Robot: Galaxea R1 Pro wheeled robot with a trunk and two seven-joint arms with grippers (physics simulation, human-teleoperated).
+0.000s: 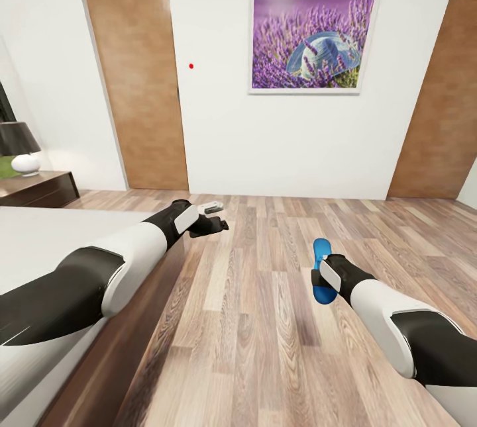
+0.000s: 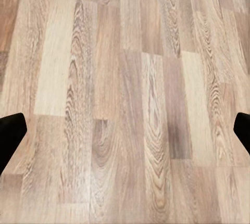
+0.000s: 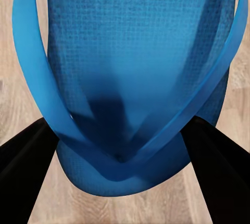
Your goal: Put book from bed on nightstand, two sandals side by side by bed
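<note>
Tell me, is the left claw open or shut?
Open. The left end effector has its fingers spread wide over bare floor.

Even, bright rendered light fell on the floor [image 1: 265,321], shadows were faint, and wide-angle distortion bent the edges.

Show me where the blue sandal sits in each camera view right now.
Head view: sandal at lower right of centre, by the right pincer.
Left wrist view: not in it, just wood-plank floor.
Right wrist view: sandal close up between the dark fingers.
Shared landmark: the floor.
</note>
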